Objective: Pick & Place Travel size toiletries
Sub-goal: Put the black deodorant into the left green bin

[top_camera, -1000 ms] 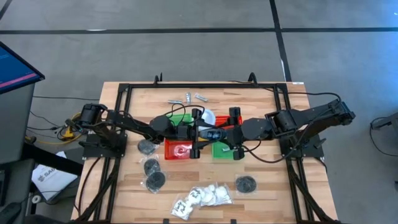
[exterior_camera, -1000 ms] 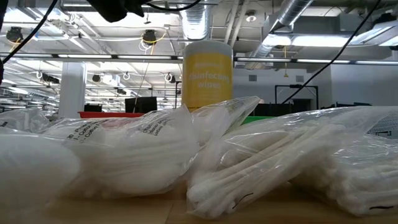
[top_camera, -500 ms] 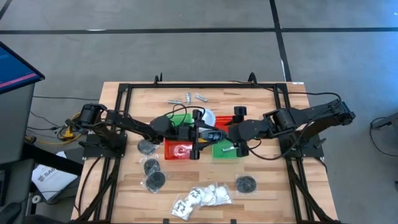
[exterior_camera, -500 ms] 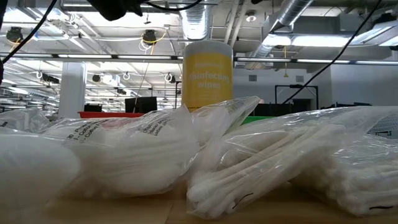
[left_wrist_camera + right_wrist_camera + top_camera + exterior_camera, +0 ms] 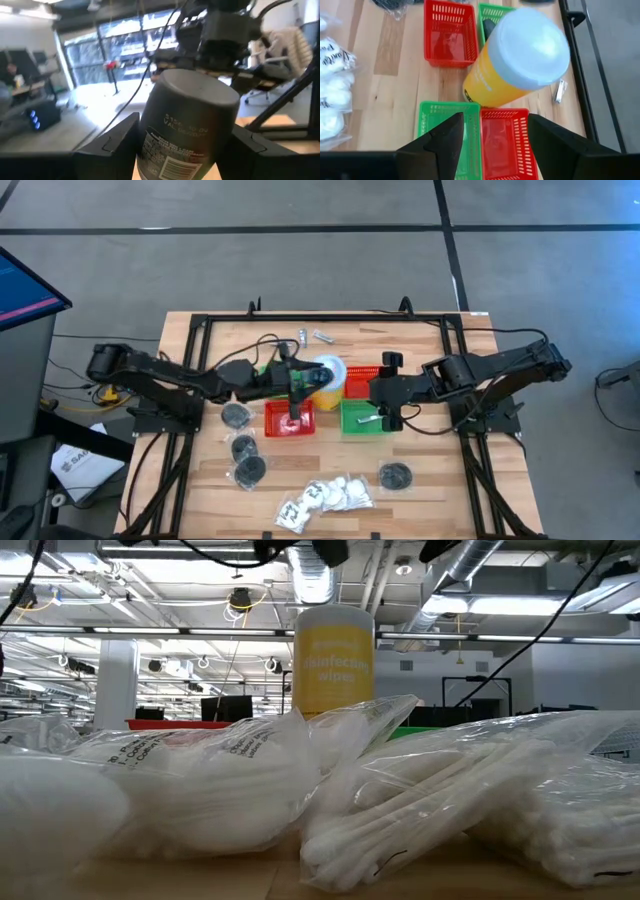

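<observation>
Arms draw apart over the baskets, only the right empty-handed

The bagged toiletries [image 5: 325, 498] lie untouched at lower centre. At mid-frame the right gripper [image 5: 385, 392] has backed off to the right above the green basket [image 5: 347, 426], jaws released. The left gripper [image 5: 294, 387] has slid left, jaws gripping the yellow wipes canister [image 5: 326, 374].

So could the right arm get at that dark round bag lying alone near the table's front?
Probably yes: the dark round bag lies alone on bare wood, with nothing between it and the open right tool beside the green basket.
</observation>
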You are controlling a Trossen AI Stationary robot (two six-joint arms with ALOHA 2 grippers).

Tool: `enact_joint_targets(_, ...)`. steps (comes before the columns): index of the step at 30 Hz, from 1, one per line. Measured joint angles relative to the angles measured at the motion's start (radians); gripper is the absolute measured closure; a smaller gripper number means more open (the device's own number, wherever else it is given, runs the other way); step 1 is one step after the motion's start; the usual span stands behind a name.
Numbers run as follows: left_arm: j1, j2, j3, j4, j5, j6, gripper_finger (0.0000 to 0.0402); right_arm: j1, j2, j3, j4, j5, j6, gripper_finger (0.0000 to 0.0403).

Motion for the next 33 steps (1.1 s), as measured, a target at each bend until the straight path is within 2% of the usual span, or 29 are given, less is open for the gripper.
enact_joint_targets(8, 0.001, -0.162, -0.129, -0.067, -0.123, -0.065, 0.0203, 0.0, 0.0, -0.067, -0.001, 0.0, 0.01, 0.0205)
enact_joint_targets(14, 0.009, -0.225, -0.206, -0.087, -0.207, -0.103, 0.0203, 0.0, 0.001, -0.08, 0.004, 0.0, 0.019, 0.0213)
enact_joint_targets(19, 0.054, -0.212, -0.241, -0.113, -0.213, -0.17, 0.0203, 0.0, 0.001, -0.081, 0.005, 0.0, 0.024, 0.0218)
enact_joint_targets(26, 0.143, -0.177, -0.255, -0.259, -0.213, -0.327, 0.0203, 0.0, 0.001, -0.081, 0.005, 0.0, 0.027, 0.0222)
enact_joint_targets(33, 0.18, -0.097, -0.255, -0.323, -0.212, -0.408, 0.0203, 0.0, 0.001, -0.081, 0.005, 0.0, 0.027, 0.0221)
